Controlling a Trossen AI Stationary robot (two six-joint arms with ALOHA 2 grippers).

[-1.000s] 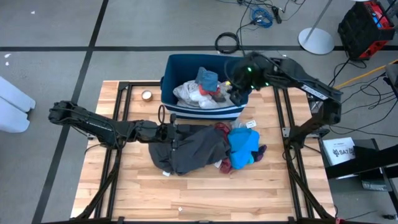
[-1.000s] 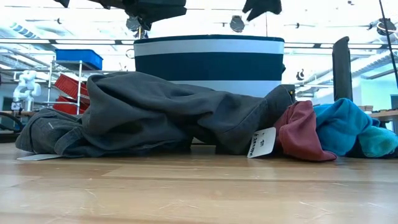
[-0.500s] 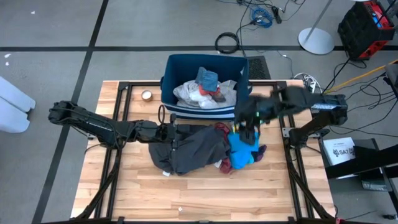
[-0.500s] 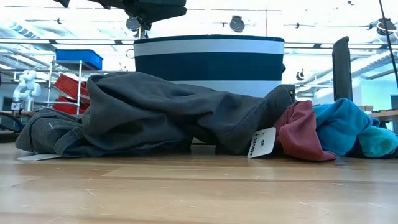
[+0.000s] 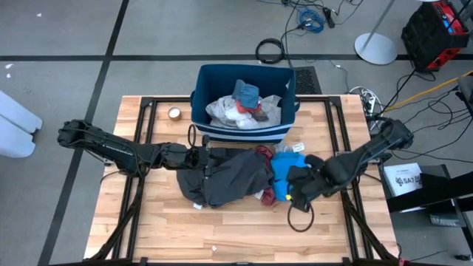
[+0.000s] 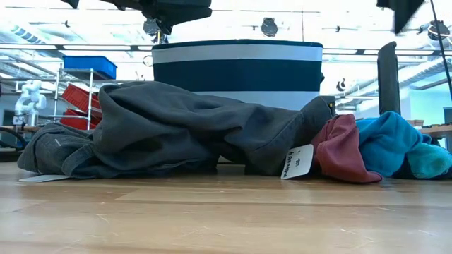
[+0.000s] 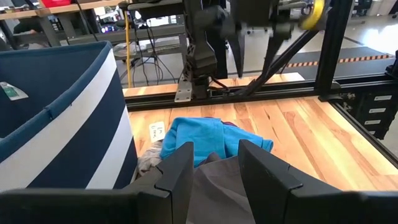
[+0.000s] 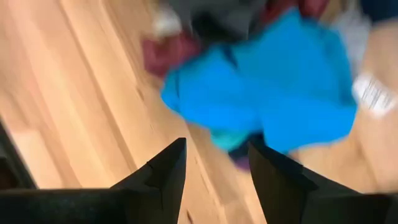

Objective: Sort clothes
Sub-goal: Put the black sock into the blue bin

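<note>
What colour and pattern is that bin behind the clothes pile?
The bin is dark blue with white horizontal stripes. The low view shows it best.

Bright, even overhead light; right wrist view smeared by motion blur.

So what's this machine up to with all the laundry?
It is sorting clothes. A striped bin at the back of the table already holds a few pieces. On the wood lie a dark grey garment, a maroon piece and a bright blue one. The right gripper hangs open over the blue one; the left gripper waits open at the grey garment.
</note>
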